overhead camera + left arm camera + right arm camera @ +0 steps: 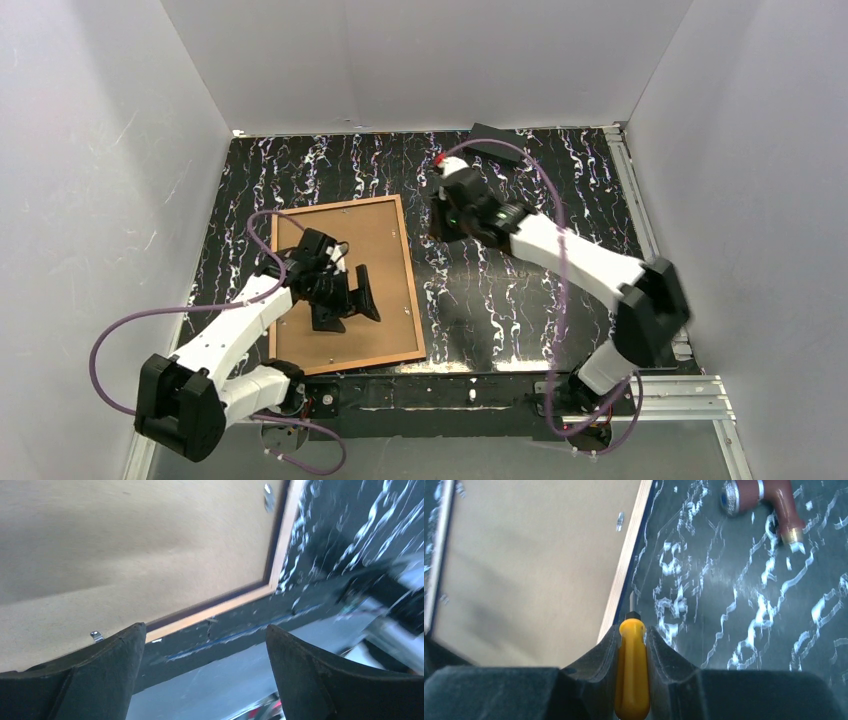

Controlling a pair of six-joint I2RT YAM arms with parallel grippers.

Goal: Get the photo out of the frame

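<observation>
The frame (413,292) lies face down on the black marbled table, left of centre. The photo (350,245) sits inside it, showing only its plain brown board back. My left gripper (347,305) hovers over the lower part of that back, jaws wide open and empty. In the left wrist view the left gripper (205,627) looks past the frame's near corner (235,605), beside the photo's brown back (125,545). My right gripper (632,627) is shut on a yellow-handled screwdriver (631,675), its tip near the frame's right edge (623,580). In the top view the right gripper (443,228) is just right of the frame's upper corner.
Small metal tabs (269,495) (619,521) stick out along the frame's inner edge. A reddish-brown pipe-shaped piece (769,500) lies on the table beyond the right gripper. A dark flat block (497,141) rests at the back wall. White walls close in three sides.
</observation>
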